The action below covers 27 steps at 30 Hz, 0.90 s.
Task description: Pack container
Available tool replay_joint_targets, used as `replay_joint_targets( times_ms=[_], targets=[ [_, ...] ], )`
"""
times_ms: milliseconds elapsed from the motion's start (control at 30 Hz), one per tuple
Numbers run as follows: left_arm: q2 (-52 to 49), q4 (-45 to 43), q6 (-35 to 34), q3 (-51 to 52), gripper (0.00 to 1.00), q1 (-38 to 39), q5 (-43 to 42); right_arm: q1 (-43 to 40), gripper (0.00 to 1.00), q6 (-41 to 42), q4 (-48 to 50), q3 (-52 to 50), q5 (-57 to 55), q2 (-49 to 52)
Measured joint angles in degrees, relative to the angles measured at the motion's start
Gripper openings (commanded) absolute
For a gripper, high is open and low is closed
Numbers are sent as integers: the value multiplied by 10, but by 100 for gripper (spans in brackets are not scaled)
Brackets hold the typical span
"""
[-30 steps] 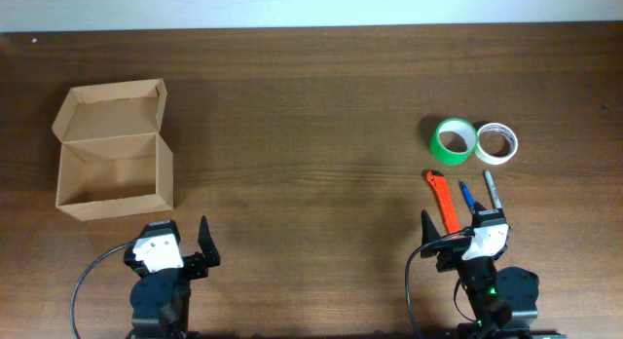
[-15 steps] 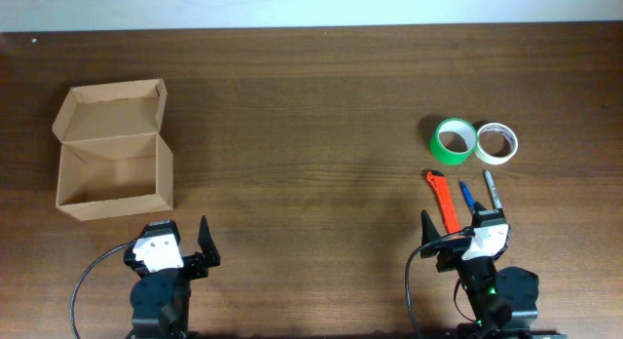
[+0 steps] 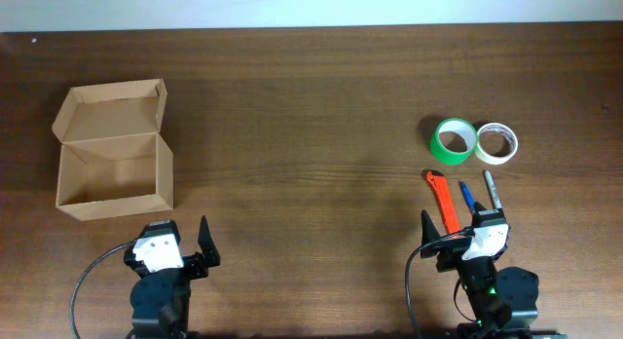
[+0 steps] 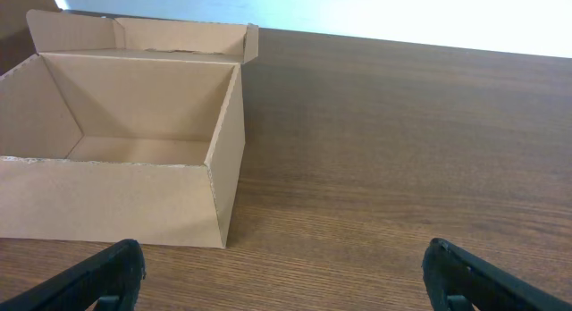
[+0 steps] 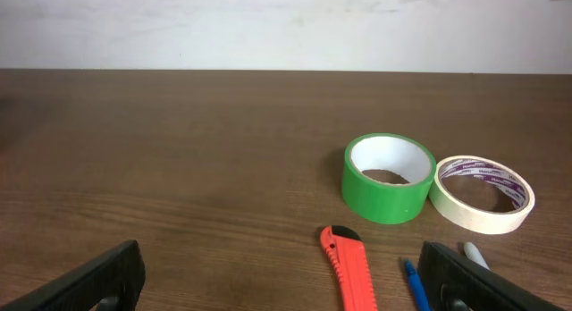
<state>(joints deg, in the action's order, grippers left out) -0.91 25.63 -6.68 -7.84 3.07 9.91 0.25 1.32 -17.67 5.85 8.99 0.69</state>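
Jaws of both grippers stand wide open and hold nothing. In the left wrist view the left gripper (image 4: pixel 284 277) shows only its two dark fingertips (image 4: pixel 105 273) at the lower corners of the frame, with bare brown table (image 4: pixel 402 150) between them, and they touch no object. The container (image 4: pixel 134 159), a plain tan cardboard box, stands in the upper left of this view, near the fingertips but apart from them. Its hinged lid is open and leans back toward the top of the frame, and the inside shows only bare cardboard. In the overhead view the container is at the left side of the frame, at middle height, just above the left gripper.

The right gripper (image 5: pixel 284 277) is open in the same wide manner, its fingertips at the lower corners of the right wrist view. Between them, at the lower edge, lies an orange utility knife (image 5: pixel 349 271), with a blue pen (image 5: pixel 414 284) just beside it on the right. Neither one is gripped. Higher in the frame a green tape roll (image 5: pixel 389 179) lies flat with its hole upward, and a cream tape roll (image 5: pixel 483 193) seems to touch it on the right. In the overhead view a grey pen (image 3: pixel 492 190) lies to the right of the blue pen, and all these things are at the right side of the frame, well apart from the container.
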Motion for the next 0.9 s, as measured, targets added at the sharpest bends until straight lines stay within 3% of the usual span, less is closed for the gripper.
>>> replay_joint_targets(
  times_ms=[733,900],
  targets=[
    [0,-29,0,0,99,0,9,0,99,0,0,0,0,0],
    [0,-62,0,-6,100,0,-41,0,99,33,0,0,2,0]
  ],
)
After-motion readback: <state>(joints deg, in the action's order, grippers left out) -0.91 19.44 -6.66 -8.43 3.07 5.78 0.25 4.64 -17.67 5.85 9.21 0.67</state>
